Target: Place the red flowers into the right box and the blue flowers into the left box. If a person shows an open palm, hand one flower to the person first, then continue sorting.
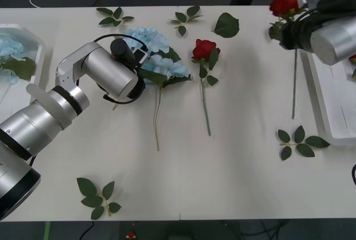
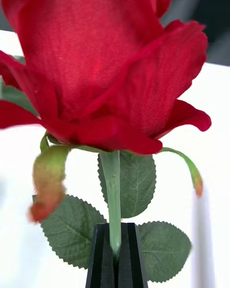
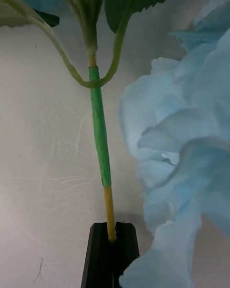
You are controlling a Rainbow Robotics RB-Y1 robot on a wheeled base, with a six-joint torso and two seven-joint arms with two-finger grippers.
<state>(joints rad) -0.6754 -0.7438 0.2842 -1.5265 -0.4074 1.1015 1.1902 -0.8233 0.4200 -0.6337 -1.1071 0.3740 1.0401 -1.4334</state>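
I see the right gripper (image 1: 285, 29) at the upper right of the front view, raised over the tabletop (image 1: 233, 184) just beside the right box (image 1: 334, 98). Its jaws are clamped on the stem of a red rose (image 1: 285, 1); the right wrist view shows the black fingers (image 2: 103, 259) pinching the green stem just under the bloom (image 2: 105, 62) and its leaves. The stem hangs down toward the tabletop, next to the box's near rim.

The right box runs along the right edge of the frame. I can make out a bit of red at its far edge, but not what it is.

The left gripper (image 1: 123, 51) sits left of centre, down among the blue flowers (image 1: 149, 43). In the left wrist view its jaws are shut on a thin stem (image 3: 100, 139), green-wrapped above and yellowish where the fingers (image 3: 98, 257) meet it, with a pale blue bloom (image 3: 182, 173) just beside.

The left box (image 1: 30, 37) is at the left edge, upper part of the frame. It holds pale blue blooms (image 1: 8, 48) with a large green leaf.

One more red rose (image 1: 204, 49) lies flat mid-frame, stem pointing toward the bottom edge. Loose leaf sprigs (image 1: 97, 196) are scattered around the tabletop.
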